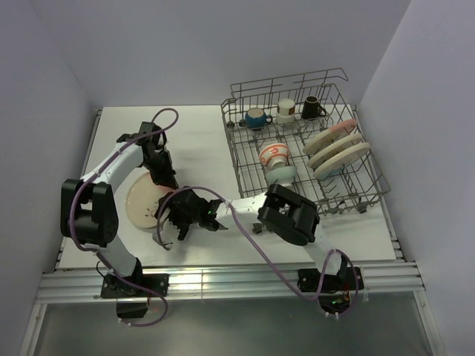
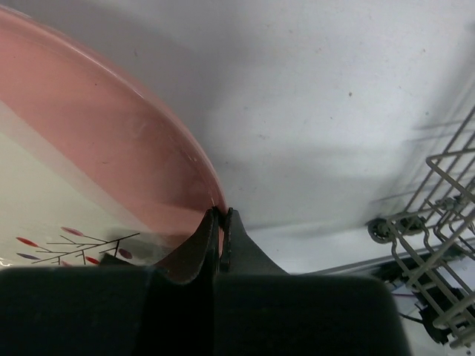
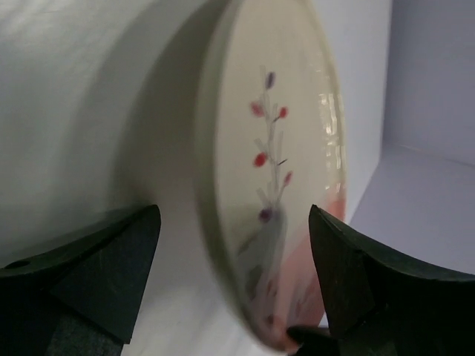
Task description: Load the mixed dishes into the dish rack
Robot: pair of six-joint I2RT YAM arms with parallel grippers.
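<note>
Bright, even overhead light; soft shadows on the tabletop [image 1: 200,141]. The plate [image 3: 260,185] inside the right end effector [image 3: 234,215] is blurred, with glare on its rim.

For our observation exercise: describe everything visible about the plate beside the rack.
The plate is round, glossy, ceramic-looking, cream with a pink half and a sprig of red and purple leaves. It is held tilted, its pink rim raised off the table. The left gripper pinches its pink rim; the right gripper, open, straddles its edge.
</note>
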